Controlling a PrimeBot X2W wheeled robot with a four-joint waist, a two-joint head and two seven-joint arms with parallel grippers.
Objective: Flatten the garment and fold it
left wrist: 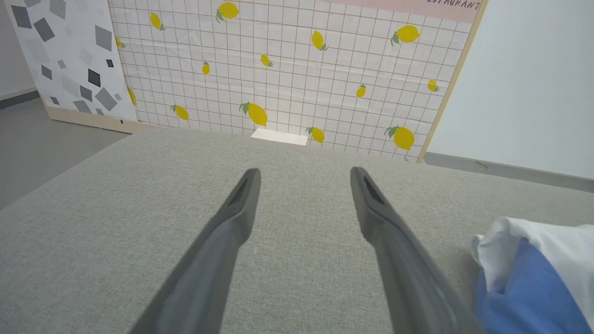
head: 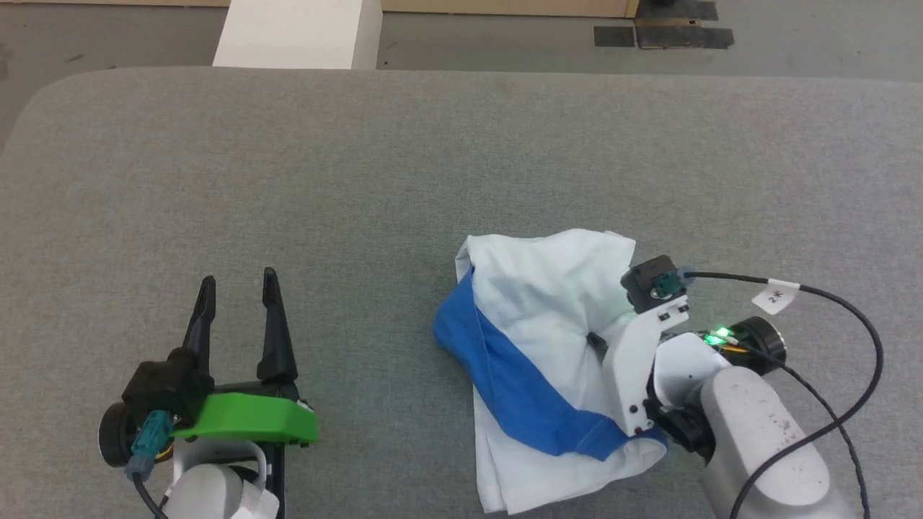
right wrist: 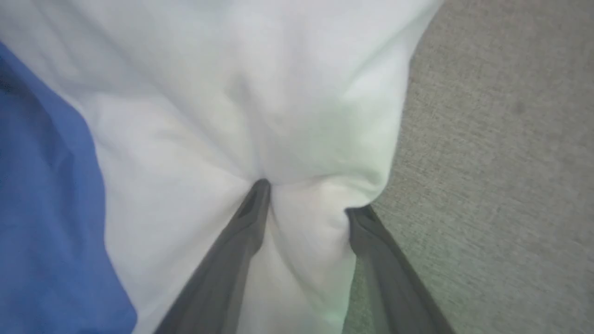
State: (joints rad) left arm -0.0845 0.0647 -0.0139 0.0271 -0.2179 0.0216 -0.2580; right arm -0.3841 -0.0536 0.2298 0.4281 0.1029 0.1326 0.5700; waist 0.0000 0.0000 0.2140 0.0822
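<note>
Lying crumpled in the lower right-centre of the head view, the soft white T-shirt with royal-blue sleeve cloth (head: 548, 339) is resting in a heap on the grey woven fabric tabletop (head: 360, 180), a blue band running diagonally across its lower left part. The left gripper (head: 239, 277) is sitting at the lower left of that frame on bare tabletop, well apart from the shirt, its two long dark fingers pointing up the frame and standing wide apart with nothing between them; a bright green plastic cover (head: 249, 418) is showing at its base. The right gripper (head: 598, 340) is reaching in from the lower right, its fingers mostly sinking into the white cloth, and a black cable with a small white label (head: 775, 295) is looping away from its wrist. A white rectangular block (head: 299, 32) is standing beyond the table's far edge at the top. In the left wrist view the left gripper's fingers (left wrist: 241, 199) are spreading wide over grey fabric, the shirt's white and blue cloth is bunching at the lower right corner, and a white grid-patterned wall panel printed with yellow lemons (left wrist: 287, 69) is rising across the top. In the right wrist view the right gripper's fingers (right wrist: 250, 213) are pressing into the shirt, standing wide apart with a ridge of white cloth bulging between them, blue cloth lying along the left edge and tabletop along the right.
</note>
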